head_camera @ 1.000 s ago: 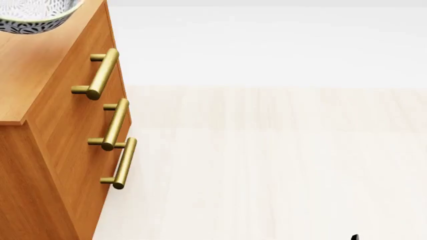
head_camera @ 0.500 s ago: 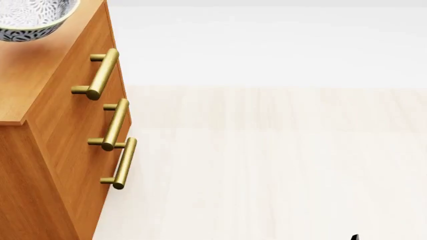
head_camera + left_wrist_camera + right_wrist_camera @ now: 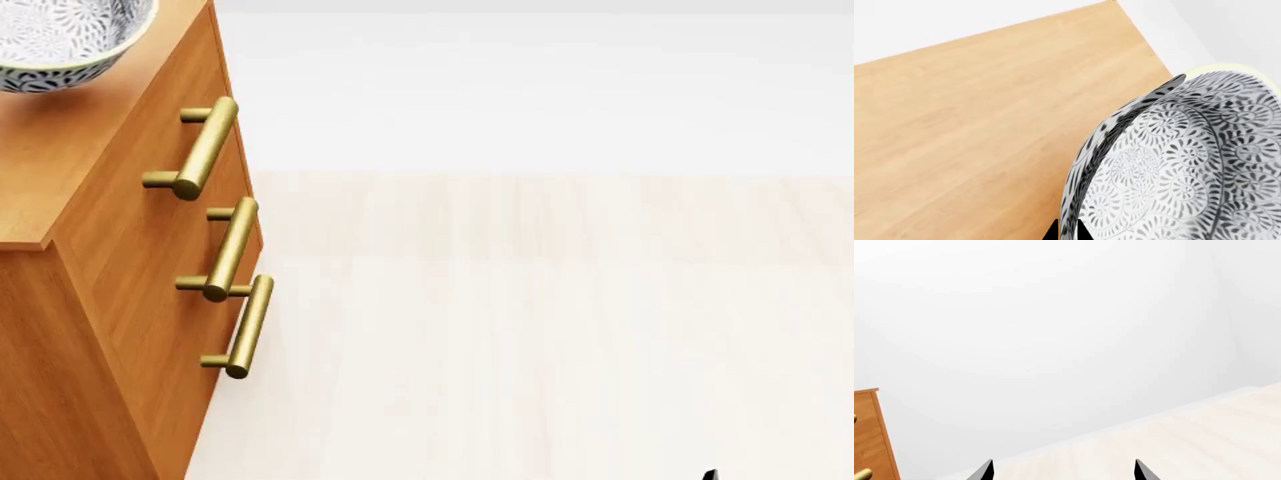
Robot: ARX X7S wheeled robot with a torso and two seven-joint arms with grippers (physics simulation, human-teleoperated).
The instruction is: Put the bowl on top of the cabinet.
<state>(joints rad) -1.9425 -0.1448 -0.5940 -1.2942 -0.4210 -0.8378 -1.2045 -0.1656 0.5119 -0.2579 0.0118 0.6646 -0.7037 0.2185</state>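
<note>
Change: in my head view, the deep round white ceramic bowl with the dense grey-black floral pattern [image 3: 60,45] sits lower than it did a second ago; more of its inside shows now, and its underside meets the wood with a shadow beneath it. Nothing else in that view has shifted.
Bowl position: at the far left, on the lighter wooden top of the orange-brown drawer cabinet [image 3: 127,250], upright, cut off by the frame's top-left corner.
Left arm: I see it only through its own wrist camera. The left gripper [image 3: 1066,232] shows as two black fingertip points on either side of the bowl's wall, one outside and one inside, clamped on the rim. The bowl [image 3: 1187,165] fills half that picture, with bare cabinet top [image 3: 974,125] beside it.
Cabinet front: three brass bar handles [image 3: 200,148] run down the drawer face; none touches the bowl.
Floor: pale wooden floor [image 3: 561,330] stretches to the right of the cabinet.
Right arm: the right gripper [image 3: 1062,471] is held well apart from the cabinet, its two black tips spread wide with nothing between them, pointing at a plain white wall [image 3: 1054,330]; a sliver of cabinet edge shows at that picture's side.
</note>
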